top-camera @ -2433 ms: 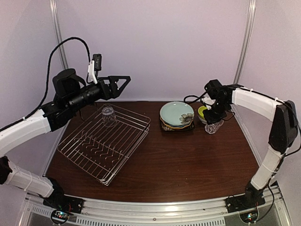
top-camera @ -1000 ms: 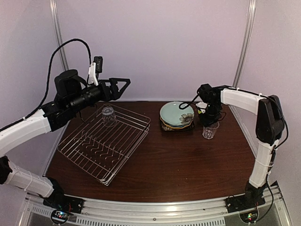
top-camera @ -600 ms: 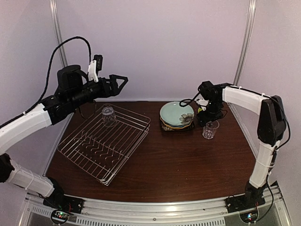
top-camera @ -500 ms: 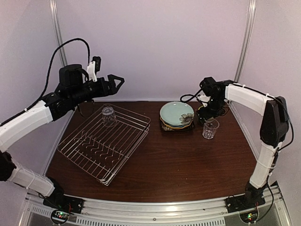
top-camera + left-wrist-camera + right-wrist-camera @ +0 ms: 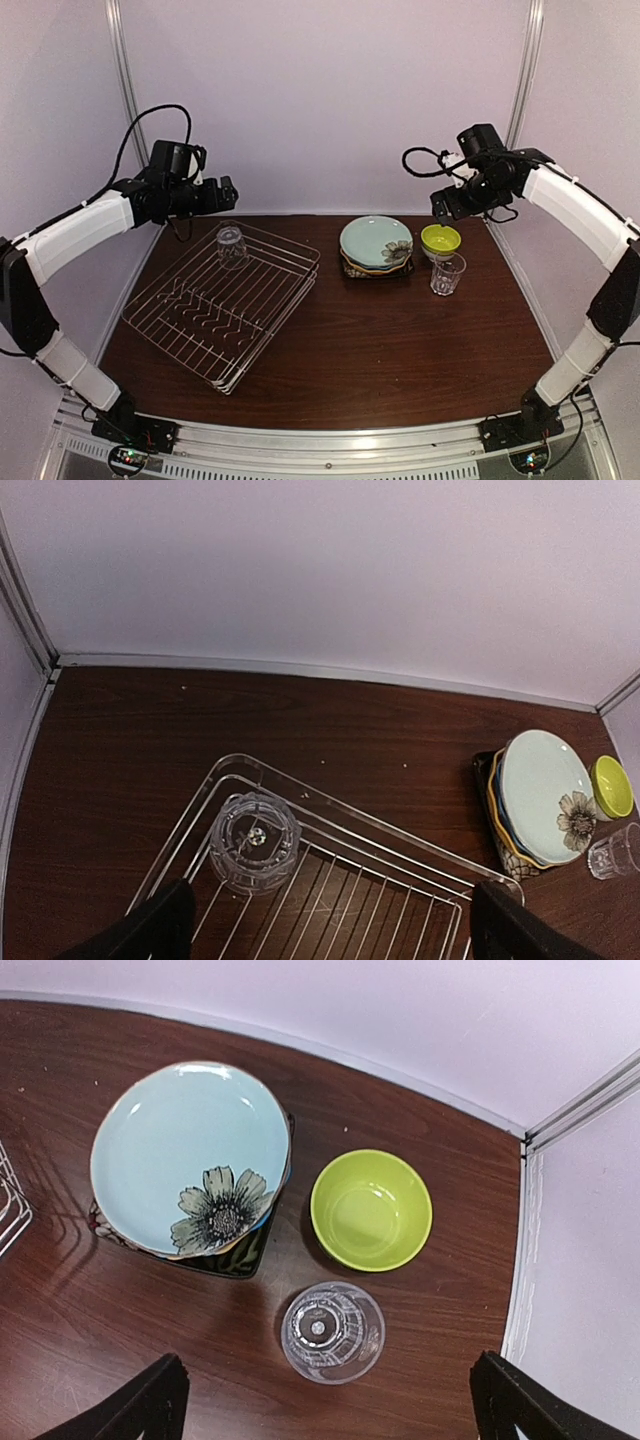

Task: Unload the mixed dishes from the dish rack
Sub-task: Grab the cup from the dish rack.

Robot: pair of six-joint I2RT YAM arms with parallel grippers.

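Observation:
The dish rack (image 5: 205,325), a silver wire basket, lies at the left of the table. One clear glass (image 5: 231,246) stands upside down in its far corner (image 5: 254,842). My left gripper (image 5: 218,194) hangs high above that corner, open and empty (image 5: 330,935). A stack of plates (image 5: 376,243), topped by a pale teal flower-marked plate (image 5: 190,1155), sits at the back right. Beside it are the lime-green bowl (image 5: 371,1209) and a second clear glass (image 5: 332,1332), upright on the table. Above them my right gripper (image 5: 449,206) is raised, open and holding nothing (image 5: 330,1405).
Pale walls close in the table on the back, left and right. Metal frame posts (image 5: 522,80) stand at the back corners. In the left wrist view the plate stack (image 5: 540,795), bowl (image 5: 611,786) and table glass (image 5: 613,851) show at the right edge.
My right gripper opened, let go of the glass next to the bowl and rose above it. My left arm pulled back to the left, lower over the rack's far corner.

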